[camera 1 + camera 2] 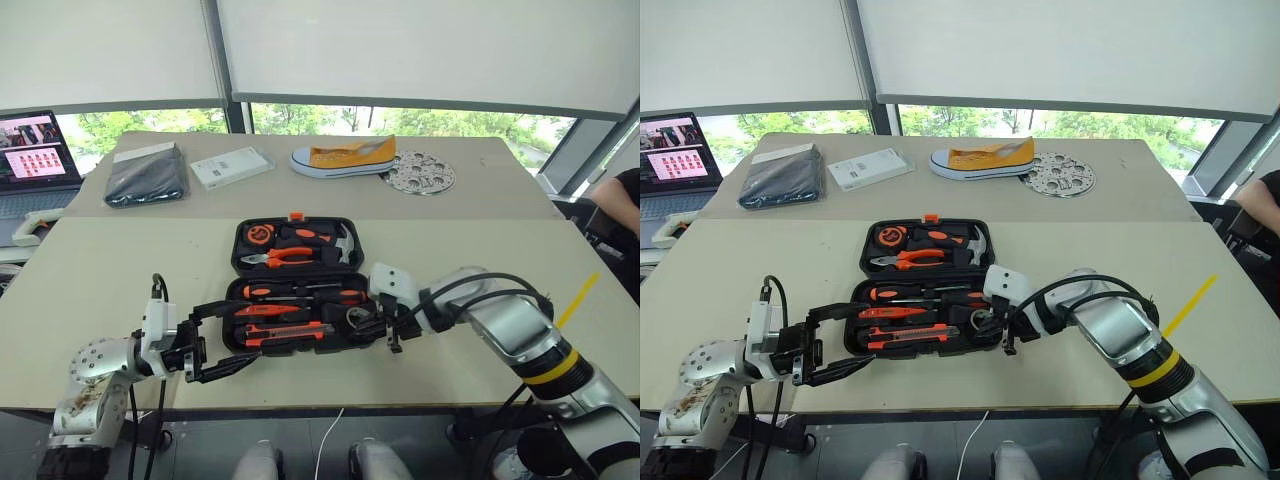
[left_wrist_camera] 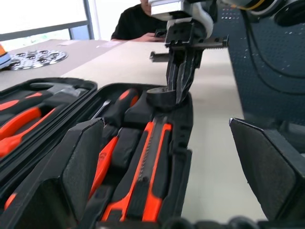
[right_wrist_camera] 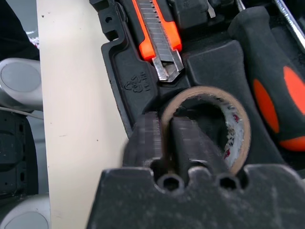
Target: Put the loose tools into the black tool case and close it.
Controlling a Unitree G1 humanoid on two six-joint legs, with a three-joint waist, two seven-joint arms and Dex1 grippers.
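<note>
Black plastic clamshell tool case (image 1: 238,262) lying open near the front edge of the pale counter (image 1: 120,270), orange latch at its far rim. Near half holding two orange-and-black-handled screwdrivers (image 1: 300,293), an orange-black utility knife (image 1: 285,331) and, at its right end, a small black tape roll (image 3: 238,119). Right claw (image 1: 385,335) angled down and leftward from a bent forearm, one finger (image 3: 188,138) inside the roll's cardboard core, the other outside its wall, clasping the tape roll. Left claw (image 1: 215,340) reaching level toward the case's left end, spread wide, grasping nothing. Farther back: yellow shoe (image 1: 345,157), white box (image 1: 230,166), dark wrapped packet (image 1: 147,180).
</note>
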